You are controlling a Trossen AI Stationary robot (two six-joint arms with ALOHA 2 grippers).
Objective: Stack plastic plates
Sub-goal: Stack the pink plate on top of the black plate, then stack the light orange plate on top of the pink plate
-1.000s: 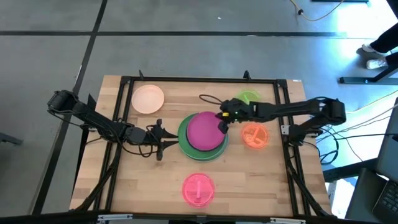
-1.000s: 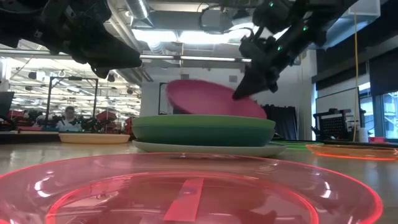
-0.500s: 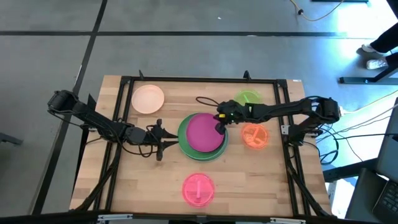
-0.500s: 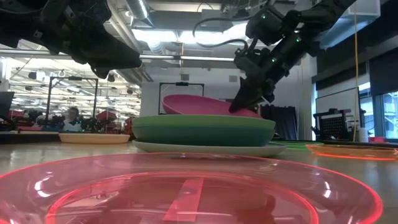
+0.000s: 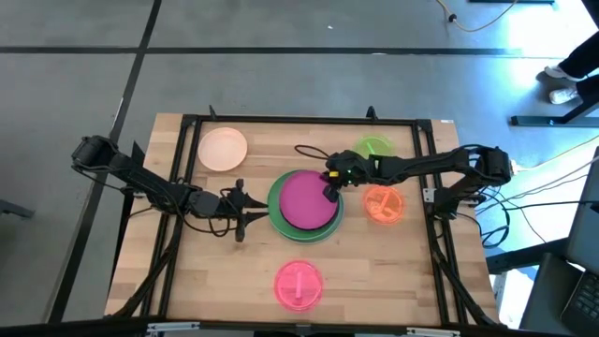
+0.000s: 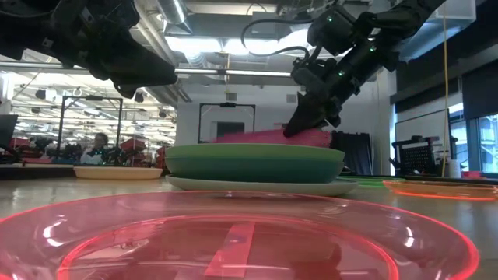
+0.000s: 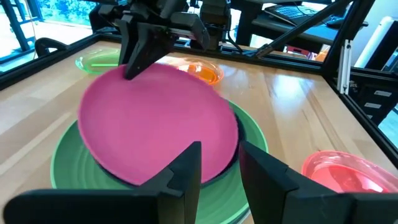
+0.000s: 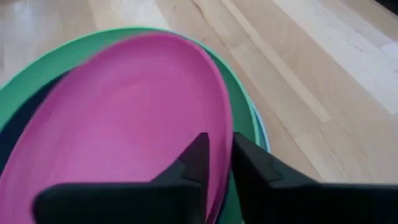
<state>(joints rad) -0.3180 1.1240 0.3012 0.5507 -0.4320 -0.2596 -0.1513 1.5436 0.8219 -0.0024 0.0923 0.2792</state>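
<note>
A magenta plate (image 5: 307,199) lies on top of a stack made of a dark plate (image 7: 239,140), a large green plate (image 5: 281,217) and a pale blue plate (image 6: 257,185) at the table's middle. My right gripper (image 5: 330,190) is opening at the magenta plate's right edge. My left gripper (image 5: 245,208) waits just left of the stack, fingers a little apart and touching nothing. Lying singly on the wood are a peach plate (image 5: 223,148), a small green plate (image 5: 374,147), an orange plate (image 5: 384,203) and a pink plate (image 5: 299,285). My right gripper is loosening on the magenta plate's rim (image 8: 225,134) on its right, far side, one finger above the rim and one below. The fingers slant down from the table's right. The plate sits almost flat on the stack, with only the right edge (image 6: 307,136) slightly raised.
The black frame rails (image 5: 299,120) run around the table. Bare wood shows along the near edge on both sides of the pink plate. In the low view, a person (image 6: 97,144) sits in the room beyond the table.
My right gripper has moved slightly down over the stack. The magenta plate stood tilted above the stack, with its left edge high. It has come down and now lies nearly flat on the dark plate.
</note>
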